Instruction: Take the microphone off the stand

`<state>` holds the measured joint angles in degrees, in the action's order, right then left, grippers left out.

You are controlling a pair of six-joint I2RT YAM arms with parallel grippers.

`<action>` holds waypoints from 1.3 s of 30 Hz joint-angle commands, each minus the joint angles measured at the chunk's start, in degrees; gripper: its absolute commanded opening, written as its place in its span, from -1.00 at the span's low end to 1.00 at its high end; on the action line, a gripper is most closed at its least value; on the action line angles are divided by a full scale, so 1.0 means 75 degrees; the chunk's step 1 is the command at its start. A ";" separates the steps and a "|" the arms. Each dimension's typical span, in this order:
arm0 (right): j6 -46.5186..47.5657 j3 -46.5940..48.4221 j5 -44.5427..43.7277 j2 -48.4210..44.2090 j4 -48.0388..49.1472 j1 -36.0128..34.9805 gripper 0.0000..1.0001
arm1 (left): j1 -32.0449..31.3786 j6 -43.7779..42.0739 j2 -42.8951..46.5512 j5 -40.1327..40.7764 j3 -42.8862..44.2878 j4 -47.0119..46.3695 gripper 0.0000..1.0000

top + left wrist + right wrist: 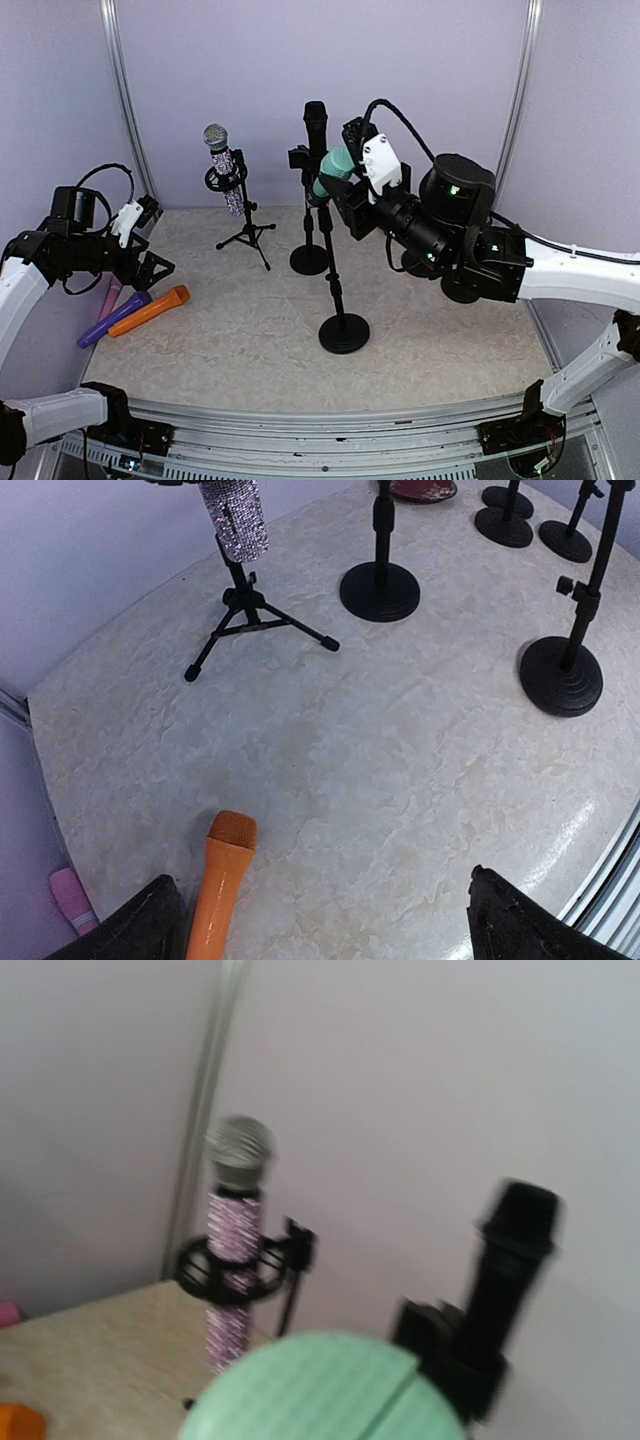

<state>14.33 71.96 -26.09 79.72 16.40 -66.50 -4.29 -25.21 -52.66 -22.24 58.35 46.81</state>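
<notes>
Removal begun, not finished: right gripper (338, 188), jaws clamped on the teal microphone (335, 163), holds it tilted atop the central round-base stand (343, 333), release from it unclear; left gripper (150, 268), at 9 o'clock, jaws wide apart.

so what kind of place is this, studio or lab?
Likely a robot test cell, not a studio: plain lilac walls box in a marbled tabletop with mic stands and loose microphones as props, arms mounted by a metal rail.

No lettering, brand, number or sign can be read in any view. None is made out on the green microphone (338, 160) between the jaws of the right gripper (335, 190).
</notes>
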 commanded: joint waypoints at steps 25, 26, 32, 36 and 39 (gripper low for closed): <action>0.1343 0.1854 0.1460 0.3531 0.6494 -0.0548 -1.00 | -0.0338 0.0545 0.0166 -0.0849 0.0134 -0.0785 0.75; 0.1277 0.1587 0.1449 0.3457 0.6531 -0.0573 -1.00 | -0.0388 0.0639 0.0161 -0.0939 0.0106 -0.0907 0.74; 0.0887 0.0198 0.1164 0.3035 0.6538 -0.0833 -0.87 | -0.0576 0.1238 -0.0321 -0.1665 0.0169 -0.1368 0.52; 0.0947 -0.0441 0.0795 0.2801 0.6554 -0.1106 -0.57 | -0.0763 0.1414 -0.0597 -0.1961 0.0343 -0.1414 0.48; 0.0993 -0.0689 0.0587 0.2628 0.6369 -0.1293 -0.05 | -0.0911 0.1427 -0.0641 -0.2117 0.0368 -0.1416 0.50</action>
<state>22.92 68.97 -19.03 102.32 62.76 -73.89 -9.76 -16.01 -57.36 -34.39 58.67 37.80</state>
